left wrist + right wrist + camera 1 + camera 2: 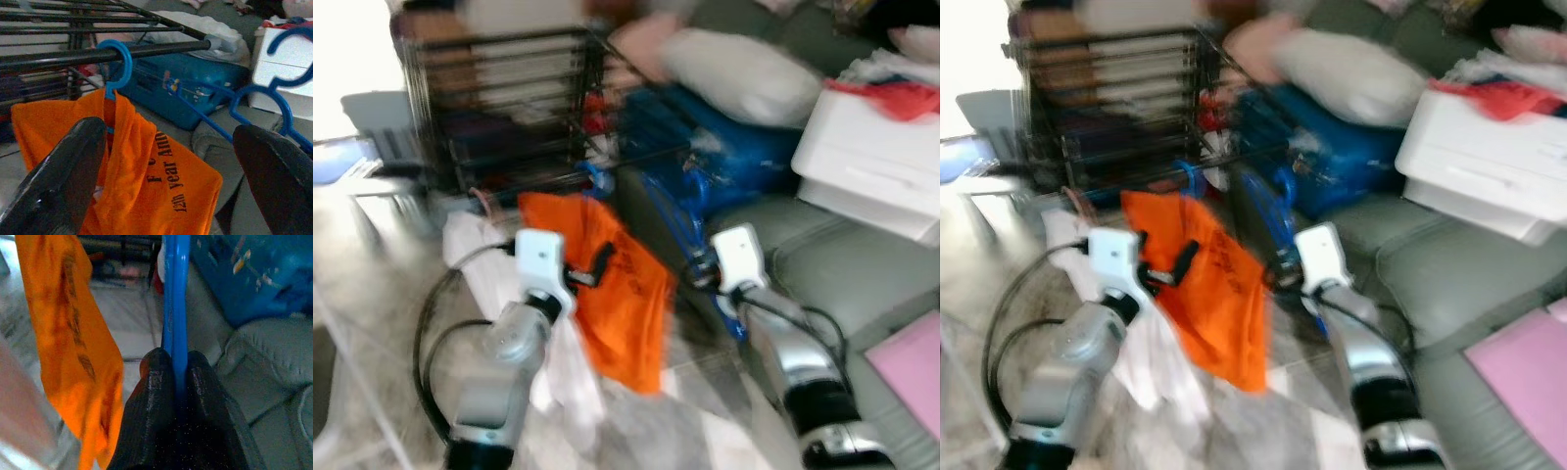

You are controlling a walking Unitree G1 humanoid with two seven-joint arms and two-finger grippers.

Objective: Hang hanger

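Observation:
An orange shirt (622,294) hangs on a blue hanger whose hook (117,58) is looped over a bar of the black wire rack (499,108). My left gripper (168,132) is open just in front of the shirt, its fingers (73,171) spread wide to either side of it and holding nothing. My right gripper (179,363) is shut on the bar of a second, bare blue hanger (175,293), held to the right of the shirt, in front of the sofa. The head views are blurred.
A grey sofa (842,264) on the right carries a blue bag (734,147), a white box (871,166), a pale pillow (744,73) and a pink sheet (911,367). White cloth (568,372) hangs from the rack behind my left arm. Pale tiled floor shows at the left.

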